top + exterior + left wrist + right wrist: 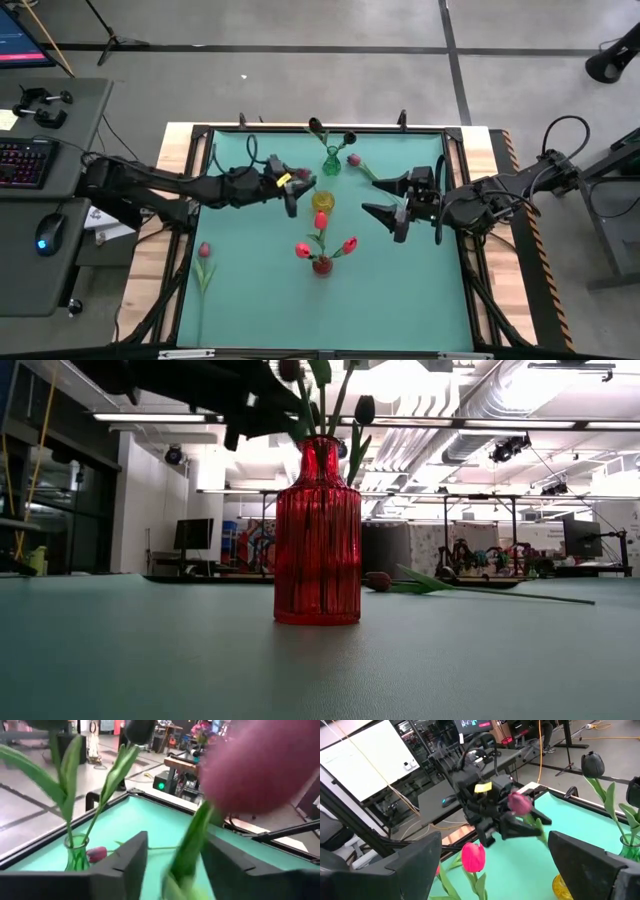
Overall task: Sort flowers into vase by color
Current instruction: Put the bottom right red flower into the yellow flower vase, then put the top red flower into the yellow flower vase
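My left gripper [291,186] held a pink tulip [520,803] by its stem beside the yellow vase [323,202]; a skewed stem risked missing the neck; right gripper [388,214] waited wide.

Keyboard [22,163], mouse [47,234], grey desk [60,270], monitor [22,40]

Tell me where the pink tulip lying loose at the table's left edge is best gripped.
Probably mid-stem on the pink tulip, coming straight down from above: it lies flat on the table, bud toward the far side, thin stem running lengthwise, so fingers should close across the stem, sparing the bud.
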Controlling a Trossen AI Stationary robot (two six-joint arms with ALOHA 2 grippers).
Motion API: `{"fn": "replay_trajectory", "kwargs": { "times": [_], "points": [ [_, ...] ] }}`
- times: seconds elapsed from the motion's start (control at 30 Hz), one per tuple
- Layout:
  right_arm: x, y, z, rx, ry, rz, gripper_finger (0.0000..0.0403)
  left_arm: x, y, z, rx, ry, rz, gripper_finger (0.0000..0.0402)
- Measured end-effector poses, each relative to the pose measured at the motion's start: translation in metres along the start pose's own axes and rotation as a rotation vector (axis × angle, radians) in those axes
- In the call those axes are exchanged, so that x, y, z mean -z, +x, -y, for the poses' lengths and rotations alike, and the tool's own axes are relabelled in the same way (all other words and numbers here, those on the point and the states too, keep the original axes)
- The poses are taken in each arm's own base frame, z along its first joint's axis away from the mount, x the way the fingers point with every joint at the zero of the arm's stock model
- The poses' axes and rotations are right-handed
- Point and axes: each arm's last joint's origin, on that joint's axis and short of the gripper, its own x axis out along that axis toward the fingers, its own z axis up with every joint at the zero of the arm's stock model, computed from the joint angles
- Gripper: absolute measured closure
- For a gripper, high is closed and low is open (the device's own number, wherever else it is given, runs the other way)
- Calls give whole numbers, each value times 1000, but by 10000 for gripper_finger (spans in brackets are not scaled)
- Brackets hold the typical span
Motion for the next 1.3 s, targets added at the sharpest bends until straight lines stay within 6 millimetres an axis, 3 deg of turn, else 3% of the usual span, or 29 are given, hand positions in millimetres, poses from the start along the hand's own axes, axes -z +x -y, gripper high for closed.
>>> {"fn": "replay_trajectory", "kwargs": {
  "times": [0.2,0.33,0.73,0.87,1.03,1.17,1.3],
  "points": [
    [0,0,0,-2,-8,-1,48,-14,-30,-4,84,-45,-103,162],
    [1,0,0,-1,-21,-6,48,-24,-54,-8,157,-102,-162,133],
    [10,2,11,86,39,-88,48,-63,-112,-16,319,-250,-1,116],
    [26,6,28,242,125,-223,48,-74,-126,-18,353,-280,87,116],
    [60,17,58,563,141,-541,48,-84,-133,-19,379,-298,176,116],
    [81,34,98,800,58,-764,48,-86,-134,-19,383,-318,193,116],
    [90,65,151,730,14,-893,48,-86,-132,-18,386,-360,191,116]
  ]
}}
